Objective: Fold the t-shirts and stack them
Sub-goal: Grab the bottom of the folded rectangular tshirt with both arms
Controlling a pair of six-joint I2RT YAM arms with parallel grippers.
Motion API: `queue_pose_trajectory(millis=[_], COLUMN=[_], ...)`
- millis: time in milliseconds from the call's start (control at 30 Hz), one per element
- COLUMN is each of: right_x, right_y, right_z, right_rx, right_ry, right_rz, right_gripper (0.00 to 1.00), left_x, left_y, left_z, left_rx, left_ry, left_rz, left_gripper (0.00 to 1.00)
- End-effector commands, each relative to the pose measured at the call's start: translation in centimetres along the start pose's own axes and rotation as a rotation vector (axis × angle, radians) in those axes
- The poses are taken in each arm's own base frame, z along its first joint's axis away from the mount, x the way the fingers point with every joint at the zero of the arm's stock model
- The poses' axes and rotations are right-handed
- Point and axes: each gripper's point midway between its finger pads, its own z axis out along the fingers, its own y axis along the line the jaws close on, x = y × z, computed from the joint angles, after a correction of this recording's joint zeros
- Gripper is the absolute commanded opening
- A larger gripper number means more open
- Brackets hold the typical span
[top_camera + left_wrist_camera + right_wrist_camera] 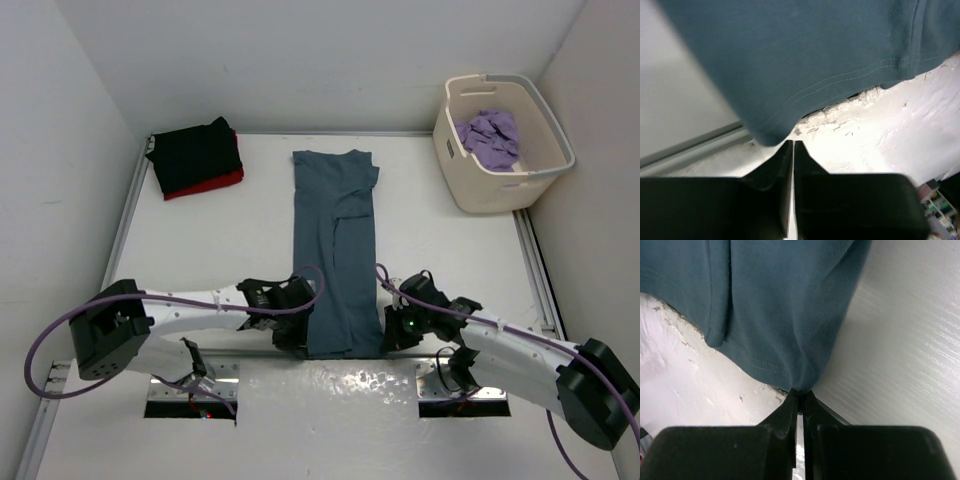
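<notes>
First, the left gripper (792,147): jaws closed at the blue shirt's (335,240) near left corner; whether any cloth is caught cannot be told. Right gripper (800,394): jaws closed, pinching the near right corner. Blue shirt: folded into a long strip, lying on the table (230,240), running away from the arms. Far left: black shirt (195,155) folded atop red shirt (215,185). Far right: purple shirt (490,138) crumpled in tub (490,192).

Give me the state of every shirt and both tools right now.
Blue-grey shirt: folded lengthwise, flat on table.
Black shirt: folded, atop red shirt.
Red shirt: folded, underneath.
Lavender shirt: crumpled in tub.
Left tool: shut, grip on cloth unclear.
Right tool: shut on blue-grey shirt's near corner.
</notes>
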Motion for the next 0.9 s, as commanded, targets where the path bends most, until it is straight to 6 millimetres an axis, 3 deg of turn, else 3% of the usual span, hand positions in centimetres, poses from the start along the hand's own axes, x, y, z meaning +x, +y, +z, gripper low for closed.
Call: queue_pose_trajectory(millis=[0,67,133,167,300,400,433,533,567,600,700,867], right_x=[-2.0,-1.9,-1.8,-1.8,-1.9,-1.8,-1.7,-1.6,-1.6,-1.6,-2.7,-6.7], right_y=[0.9,0.8,0.8,0.8,0.9,0.9,0.9,1.0,1.1,1.1,1.3,2.0], right_z=[-0.4,-0.3,-0.2,-0.2,-0.2,-0.2,-0.1,0.0,0.0,0.0,-0.3,-1.9], right_rx=[-0.010,-0.008,-0.011,-0.011,-0.017,-0.019,-0.021,-0.034,-0.037,-0.040,-0.031,0.025], right_ry=[-0.054,-0.048,-0.051,-0.052,-0.059,-0.057,-0.058,-0.052,-0.049,-0.048,-0.087,-0.197], right_rz=[-0.040,-0.039,-0.034,-0.033,-0.032,-0.031,-0.031,-0.035,-0.036,-0.041,-0.070,-0.130], right_gripper=[0.00,0.00,0.00,0.00,0.00,0.00,0.00,0.00,0.00,0.00,0.00,0.00], left_x=[-1.1,-1.2,-1.1,-1.1,-1.0,-1.0,-1.1,-1.5,-1.8,-1.9,-3.0,-6.3], left_y=[0.7,1.2,1.2,1.1,2.3,2.7,2.9,2.5,1.9,1.6,0.0,-1.4], left_z=[-1.5,-1.3,-0.8,-0.6,0.2,0.9,1.0,1.6,1.6,1.6,0.5,-2.3], left_rx=[-0.067,-0.090,-0.083,-0.076,-0.144,-0.152,-0.155,-0.133,-0.114,-0.107,-0.068,-0.069], left_ry=[-0.051,-0.062,-0.054,-0.049,-0.029,-0.023,-0.023,-0.015,-0.023,-0.016,-0.057,-0.181], left_rz=[-0.002,-0.002,-0.001,0.004,0.013,0.010,0.001,0.002,0.010,0.025,0.050,0.048], left_gripper=[0.06,0.21,0.27,0.37,0.46,0.47,0.46,0.27,0.09,0.00,0.00,0.00])
